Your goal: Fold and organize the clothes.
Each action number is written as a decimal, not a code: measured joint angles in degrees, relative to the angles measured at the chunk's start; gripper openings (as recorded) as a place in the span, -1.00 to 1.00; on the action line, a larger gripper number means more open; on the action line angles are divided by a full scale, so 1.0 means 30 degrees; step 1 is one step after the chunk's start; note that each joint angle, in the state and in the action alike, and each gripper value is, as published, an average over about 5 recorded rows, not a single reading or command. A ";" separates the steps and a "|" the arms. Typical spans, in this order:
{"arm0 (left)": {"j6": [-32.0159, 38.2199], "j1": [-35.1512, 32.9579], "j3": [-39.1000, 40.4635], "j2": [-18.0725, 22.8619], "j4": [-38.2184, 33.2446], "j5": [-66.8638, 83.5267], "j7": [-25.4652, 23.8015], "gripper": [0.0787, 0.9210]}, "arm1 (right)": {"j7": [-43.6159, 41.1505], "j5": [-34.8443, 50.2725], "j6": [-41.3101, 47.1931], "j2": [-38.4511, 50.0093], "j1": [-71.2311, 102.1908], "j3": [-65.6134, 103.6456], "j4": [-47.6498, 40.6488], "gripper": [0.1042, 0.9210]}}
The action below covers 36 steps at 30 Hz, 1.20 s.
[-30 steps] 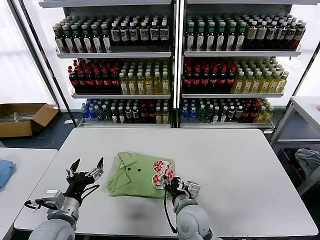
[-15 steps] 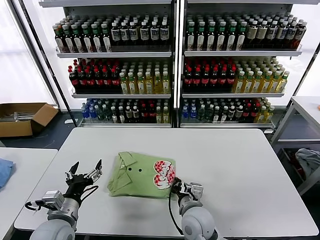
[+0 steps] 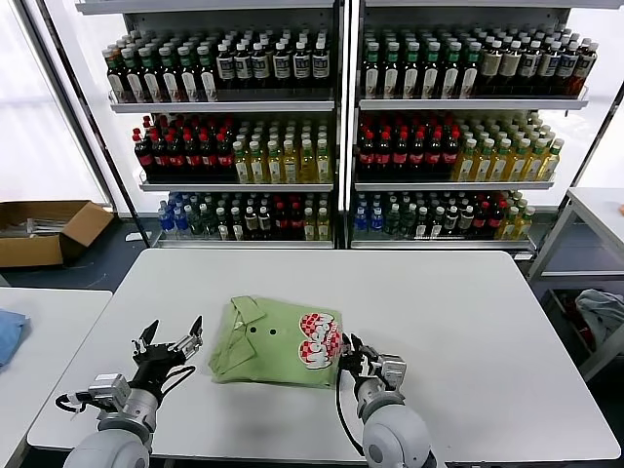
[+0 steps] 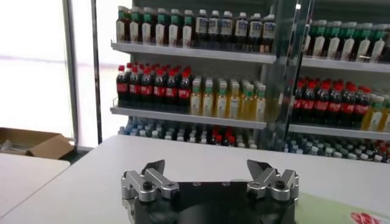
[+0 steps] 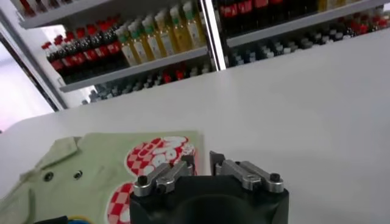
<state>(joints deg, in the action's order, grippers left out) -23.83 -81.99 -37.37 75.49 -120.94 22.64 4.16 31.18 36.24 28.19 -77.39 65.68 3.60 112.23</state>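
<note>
The light green polo shirt [image 3: 263,346] lies folded on the white table [image 3: 439,312], collar to the left and the red-and-white graphic at its right end. It also shows in the right wrist view [image 5: 91,170] and at the corner of the left wrist view [image 4: 356,214]. My left gripper [image 3: 171,343] is open and empty, just left of the shirt and apart from it; its jaws stand wide in the left wrist view [image 4: 207,167]. My right gripper [image 3: 361,359] sits just off the shirt's right edge, jaws nearly together and holding nothing [image 5: 201,159].
Shelves of bottles [image 3: 331,127] stand behind the table. A cardboard box [image 3: 39,229] lies on the floor at the far left. A side table holds a blue cloth [image 3: 8,333] at left. A pale grey-blue cloth [image 3: 600,314] lies at right.
My right gripper has moved right, off the shirt's graphic corner, to the bare table beside it. The shirt's right edge has settled flat. The left gripper has barely moved.
</note>
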 measured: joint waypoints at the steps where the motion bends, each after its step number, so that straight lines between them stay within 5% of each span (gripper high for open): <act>1: -0.0017 -0.0013 0.0044 0.0024 0.0009 -0.0035 -0.0013 0.77 | -0.0044 -0.0021 0.0002 -0.0044 -0.0046 -0.0008 0.0029 -0.46; 19: -0.0325 -0.0171 0.0139 0.0320 0.0327 -0.0220 -0.0013 0.77 | 0.0585 0.0678 0.0717 -0.1187 -0.0552 -0.0511 -0.1387 0.70; 23: -0.0355 -0.0107 0.0143 0.0329 0.0446 -0.0216 0.0019 0.77 | 0.0774 0.0777 0.0794 -0.1182 -0.0551 -0.0530 -0.1525 0.60; 36: -0.0391 -0.0045 0.0085 0.0360 0.0452 -0.0127 -0.0026 0.77 | 0.0888 0.0630 0.0805 -0.1408 -0.0573 -0.1013 -0.1876 -0.36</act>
<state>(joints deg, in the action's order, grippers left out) -25.01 -82.13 -37.12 76.57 -119.58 22.26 4.08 33.85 38.13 30.60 -81.61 63.96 0.56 106.61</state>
